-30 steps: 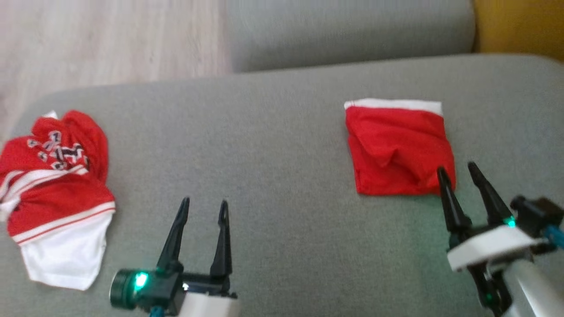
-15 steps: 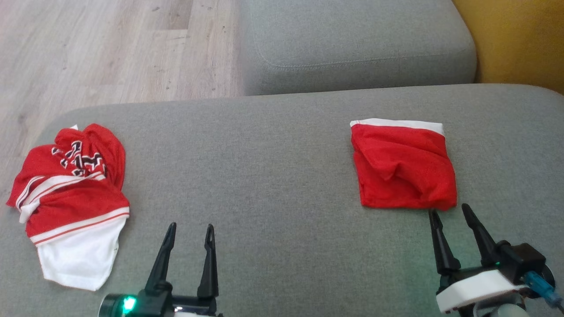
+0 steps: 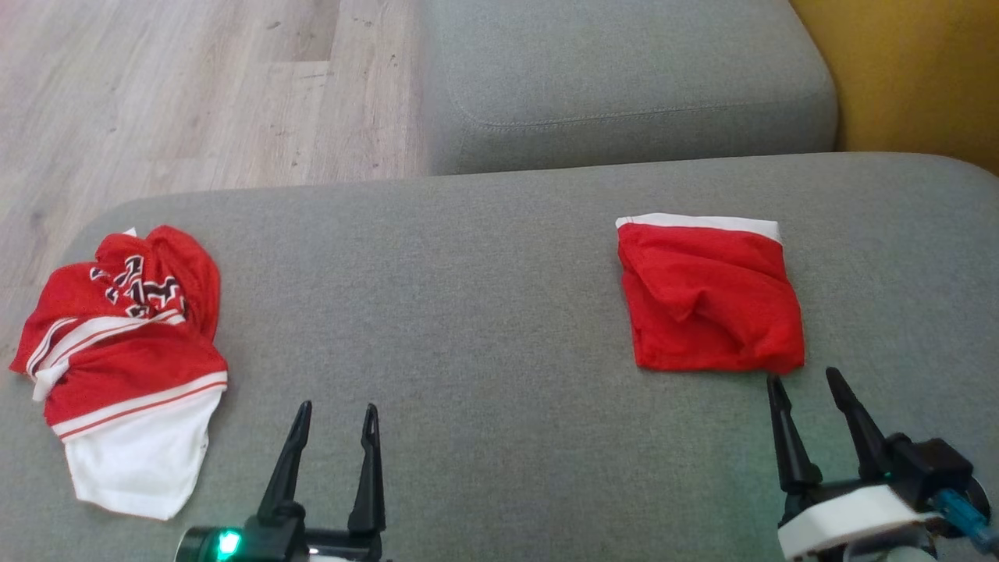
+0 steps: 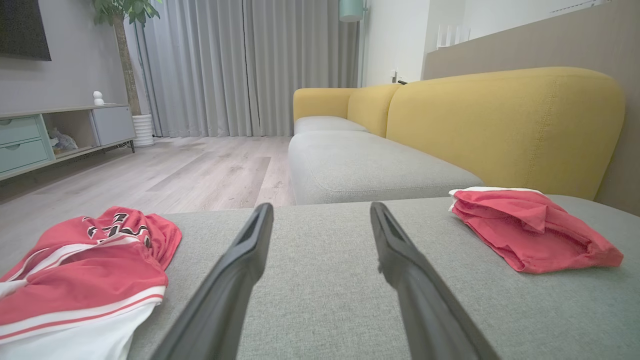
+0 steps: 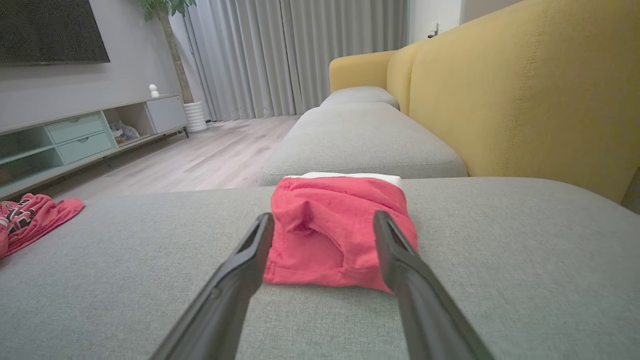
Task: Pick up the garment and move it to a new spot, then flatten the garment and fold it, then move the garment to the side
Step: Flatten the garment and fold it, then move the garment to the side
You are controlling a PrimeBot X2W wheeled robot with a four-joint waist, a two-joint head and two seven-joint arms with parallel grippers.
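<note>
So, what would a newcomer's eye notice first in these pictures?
First, the neatly folded red cloth garment with a white band, lying on the right of the grey fabric sofa seat, just ahead of the open right tool. Then the crumpled red and white jersey with black lettering at the seat's left end, apart from the open left tool.

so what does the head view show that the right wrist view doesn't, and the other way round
Head view: the left gripper, open, and the white end of the crumpled jersey. Right wrist view: curtains, a sideboard, a dark screen and a plant. Both: the folded red garment, the open right gripper close to its near edge, and the grey sofa seat.
</note>
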